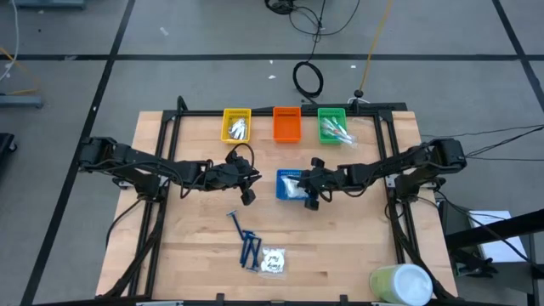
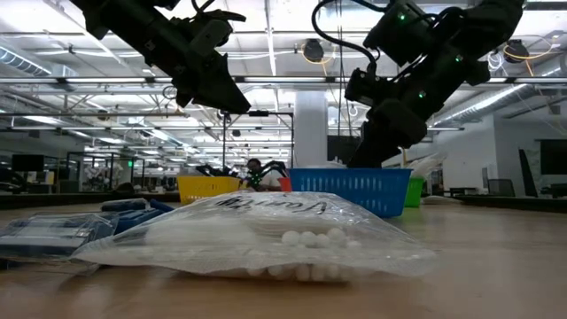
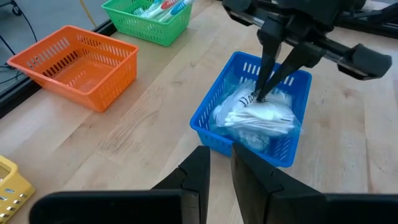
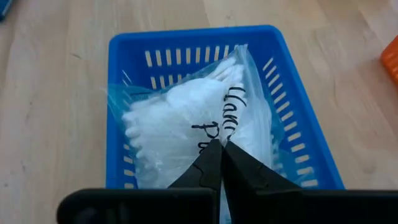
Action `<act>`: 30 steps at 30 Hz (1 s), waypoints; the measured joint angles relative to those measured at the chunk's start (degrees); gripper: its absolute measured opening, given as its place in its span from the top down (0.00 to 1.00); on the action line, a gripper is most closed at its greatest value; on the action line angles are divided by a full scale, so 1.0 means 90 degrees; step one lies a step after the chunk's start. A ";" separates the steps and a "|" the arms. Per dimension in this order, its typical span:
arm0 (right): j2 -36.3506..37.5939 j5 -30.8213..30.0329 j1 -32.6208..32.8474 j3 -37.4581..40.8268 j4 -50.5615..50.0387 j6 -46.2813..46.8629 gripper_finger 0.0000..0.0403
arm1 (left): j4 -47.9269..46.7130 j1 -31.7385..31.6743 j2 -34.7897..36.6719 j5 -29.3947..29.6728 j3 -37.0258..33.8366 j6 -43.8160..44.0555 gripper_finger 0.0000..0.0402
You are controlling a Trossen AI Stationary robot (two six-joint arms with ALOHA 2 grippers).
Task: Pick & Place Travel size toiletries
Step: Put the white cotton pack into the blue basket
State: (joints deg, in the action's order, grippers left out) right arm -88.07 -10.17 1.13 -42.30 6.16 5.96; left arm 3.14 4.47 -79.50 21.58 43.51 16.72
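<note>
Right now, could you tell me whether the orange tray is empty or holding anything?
Empty. The orange tray shows only its bare slotted floor in the left wrist view, and nothing shows inside it from above.

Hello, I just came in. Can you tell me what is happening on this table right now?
A two-armed robot is sorting small toiletries into coloured trays. The right hand, shut, reaches down into the blue tray, pinching a clear bag of cotton swabs lying there. The left hand hovers beside that tray, holding nothing that I can see. Dark blue razors and another clear bag lie on the table, not yet sorted. The orange tray looks empty.
</note>
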 joint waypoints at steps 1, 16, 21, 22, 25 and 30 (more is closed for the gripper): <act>0.0007 0.0000 0.0000 -0.0003 -0.0006 0.0000 1.00 | 0.0000 0.0000 0.0000 0.0000 0.0000 0.0005 0.84; 0.0078 -0.0005 0.0008 -0.0003 0.0003 0.0094 0.88 | 0.0000 0.0000 0.0000 0.0000 0.0000 0.0033 0.84; 0.0070 -0.0012 0.0010 0.0000 0.0029 0.0208 0.70 | -0.0005 0.0000 0.0000 0.0000 0.0000 0.0043 0.84; 0.0070 -0.0017 0.0010 0.0000 0.0051 0.0245 0.66 | -0.0005 0.0000 0.0000 0.0000 0.0000 0.0045 0.84; 0.0070 -0.0019 0.0010 0.0000 0.0133 0.0240 0.55 | -0.0005 0.0000 0.0000 0.0000 0.0000 0.0048 0.84; 0.0261 -0.0019 0.0010 -0.0002 0.0322 0.0210 0.41 | -0.0005 0.0000 0.0000 0.0000 0.0000 0.0051 0.84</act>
State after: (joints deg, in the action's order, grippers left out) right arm -85.72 -10.35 1.21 -42.32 9.05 7.85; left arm 3.09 4.47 -79.50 21.58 43.51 17.18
